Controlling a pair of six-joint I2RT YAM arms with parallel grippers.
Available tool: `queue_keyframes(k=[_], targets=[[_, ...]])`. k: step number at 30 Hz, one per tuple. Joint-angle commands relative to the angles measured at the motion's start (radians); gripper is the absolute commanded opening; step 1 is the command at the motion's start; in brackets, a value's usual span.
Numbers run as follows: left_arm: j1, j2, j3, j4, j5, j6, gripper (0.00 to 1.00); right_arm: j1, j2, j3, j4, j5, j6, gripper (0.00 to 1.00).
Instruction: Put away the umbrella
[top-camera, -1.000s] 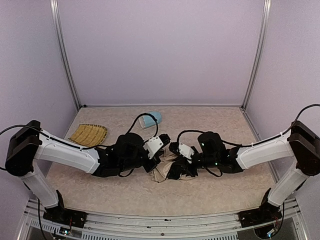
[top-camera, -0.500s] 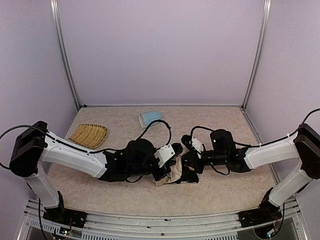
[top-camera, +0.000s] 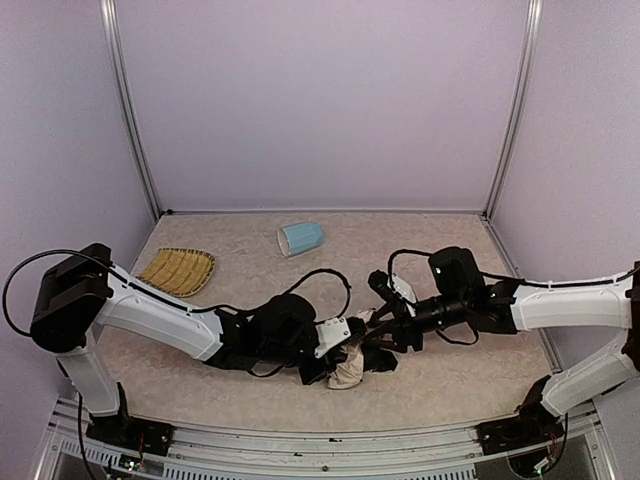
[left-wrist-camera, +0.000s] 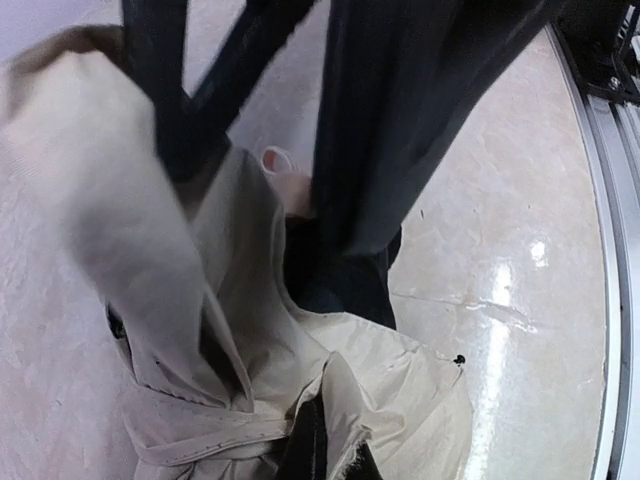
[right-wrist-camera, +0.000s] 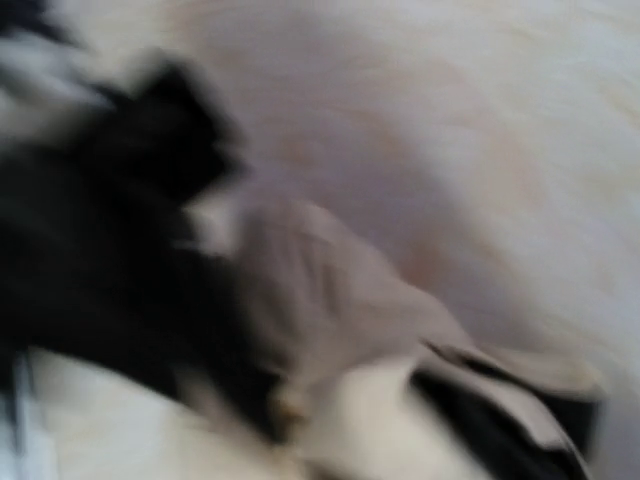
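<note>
The umbrella (top-camera: 349, 372) lies as a crumpled bundle of cream-beige fabric with black lining near the front middle of the table. My left gripper (top-camera: 334, 364) reaches in low from the left and is shut on a fold of the umbrella's fabric (left-wrist-camera: 380, 390), which bunches up between the dark fingers (left-wrist-camera: 308, 452) at the bottom of the left wrist view. My right gripper (top-camera: 378, 335) hangs just above and right of the bundle, over its black part. The right wrist view is motion-blurred; beige fabric (right-wrist-camera: 330, 290) and black shapes show, but the jaws cannot be made out.
A light-blue mug (top-camera: 300, 238) lies on its side at the back middle of the table (top-camera: 460, 250). A woven yellow straw tray (top-camera: 177, 270) sits at the back left. The metal front rail (top-camera: 300, 440) runs close in front of the bundle.
Both arms have swung a little right, the left one also toward the near edge. The umbrella has been dragged along and bunched into a smaller bundle. The mug has come fully into view.
</note>
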Motion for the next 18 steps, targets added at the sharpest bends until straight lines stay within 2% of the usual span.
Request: queue_keyframes(k=[1,5,8,13,18], targets=[[0.011,-0.009,-0.041,-0.061,0.035,-0.009,0.0,-0.007,-0.056,0.175,-0.33,-0.255,-0.087,0.53],[0.01,-0.016,-0.054,-0.054,0.048,-0.007,0.0,-0.037,0.0,0.383,-0.417,-0.286,-0.077,0.61],[0.009,-0.024,-0.064,-0.046,0.042,-0.01,0.0,-0.078,0.069,0.465,-0.414,-0.211,-0.037,0.64],[0.002,-0.055,-0.108,-0.006,0.041,-0.013,0.0,-0.124,0.221,0.484,-0.426,-0.04,-0.017,0.62],[-0.001,-0.098,-0.15,0.05,0.006,-0.016,0.0,-0.058,0.322,0.421,-0.392,-0.108,-0.103,0.57]])
